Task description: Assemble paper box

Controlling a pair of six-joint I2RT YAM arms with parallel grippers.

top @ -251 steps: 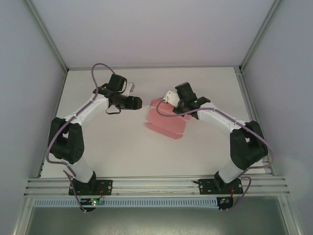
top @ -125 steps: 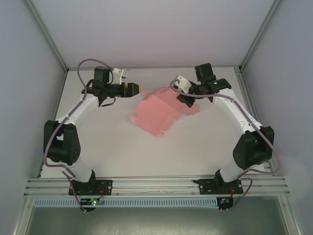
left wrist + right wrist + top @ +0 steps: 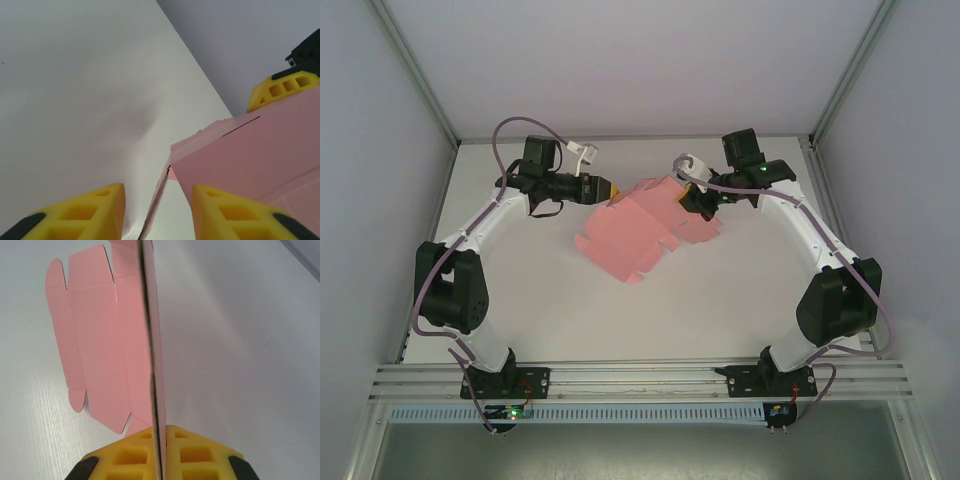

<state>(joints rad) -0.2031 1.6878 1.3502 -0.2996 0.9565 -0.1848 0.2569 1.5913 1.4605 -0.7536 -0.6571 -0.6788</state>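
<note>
Sheet stage of box assembly, top view w/ both wrist views. The paper box is a flat pink die-cut sheet w/ flaps, unfolded, over the rear-centre of the white table, between the two arms.

Right claw: clenched on the sheet's far-right edge. In the right wrist view the claw has both yellow fingers pressed flat against the card, one per side. The card runs edge-on up the middle, and its panels and rounded flaps spread to the left above the table.

Left claw: level w/ the sheet's far-left edge, pointing toward the right claw. In the left wrist view this claw stands released, w/ a clear gap between the fingers. A corner of the sheet reaches into that gap, not pinched. One yellow finger of the right claw shows at the sheet's far edge.

Contact between the sheet's near-left end & the table: cannot tell
</note>
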